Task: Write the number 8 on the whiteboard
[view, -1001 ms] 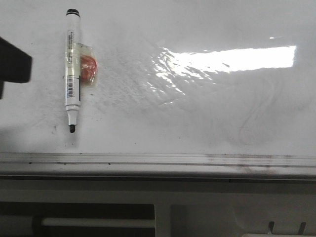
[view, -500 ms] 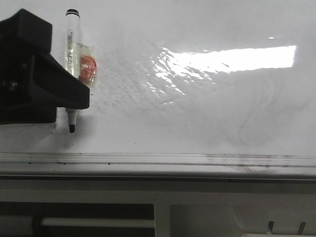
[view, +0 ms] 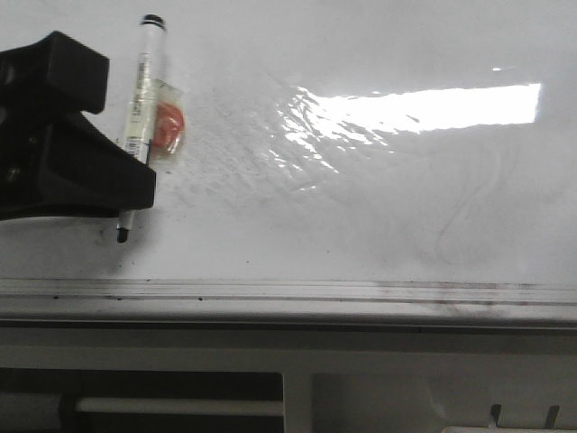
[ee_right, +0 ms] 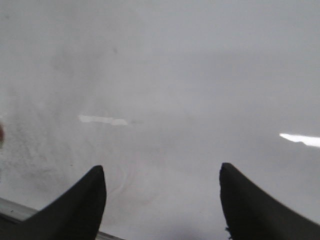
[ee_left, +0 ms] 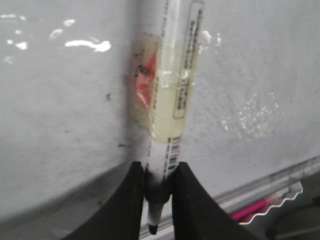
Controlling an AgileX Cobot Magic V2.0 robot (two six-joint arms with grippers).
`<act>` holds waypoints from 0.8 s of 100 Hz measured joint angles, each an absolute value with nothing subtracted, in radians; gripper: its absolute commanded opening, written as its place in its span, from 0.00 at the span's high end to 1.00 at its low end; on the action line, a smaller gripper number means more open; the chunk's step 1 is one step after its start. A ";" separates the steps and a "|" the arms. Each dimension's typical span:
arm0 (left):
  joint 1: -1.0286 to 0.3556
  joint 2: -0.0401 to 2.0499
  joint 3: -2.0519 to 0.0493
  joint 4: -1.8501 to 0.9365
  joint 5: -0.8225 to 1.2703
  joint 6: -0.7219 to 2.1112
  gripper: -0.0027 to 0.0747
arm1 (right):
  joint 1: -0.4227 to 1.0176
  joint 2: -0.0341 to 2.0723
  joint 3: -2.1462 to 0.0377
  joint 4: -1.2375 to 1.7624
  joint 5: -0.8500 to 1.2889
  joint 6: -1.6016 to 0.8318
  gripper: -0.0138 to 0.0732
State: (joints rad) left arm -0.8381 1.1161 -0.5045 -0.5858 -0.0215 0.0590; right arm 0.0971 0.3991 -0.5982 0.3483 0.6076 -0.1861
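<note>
The whiteboard (view: 361,207) fills most of your front view, glossy white with grey erased smudges, a bright band of glare across its upper right and a silver-grey frame edge along its near side; you will find no black figure 8 on it in any view, only faint grey swirls. Your left gripper (ee_left: 159,192) sits at the left of the board, its two black fingers (ee_left: 131,200) clamped on the marker (view: 140,108) close to the writing end. The marker is tilted, cap end away from the frame, black tip (view: 122,236) pointing toward the frame; whether the tip touches the board you cannot tell. A clear wrapper with an orange-red patch (view: 167,126) is attached beside the marker's barrel. Your right gripper (ee_right: 162,200) hangs over bare board with its fingers wide apart, holding nothing.
</note>
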 measured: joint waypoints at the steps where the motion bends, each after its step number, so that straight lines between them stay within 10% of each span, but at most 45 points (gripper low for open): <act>1: -0.841 1.115 -0.507 -0.572 -0.012 0.059 0.99 | 0.100 0.399 -0.598 0.367 0.608 -0.206 0.35; 36: -1.071 1.057 -0.658 0.090 0.316 0.063 0.99 | 0.235 0.497 -0.656 0.867 0.810 -1.007 0.35; 80: -1.196 1.057 -0.662 0.191 0.352 0.067 0.99 | 0.612 0.827 -0.676 0.899 0.706 -1.145 0.35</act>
State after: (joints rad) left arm -1.1962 1.0570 -0.6618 0.1906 0.3521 0.0675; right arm 0.6124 0.8271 -0.6765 0.8989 0.7062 -1.1449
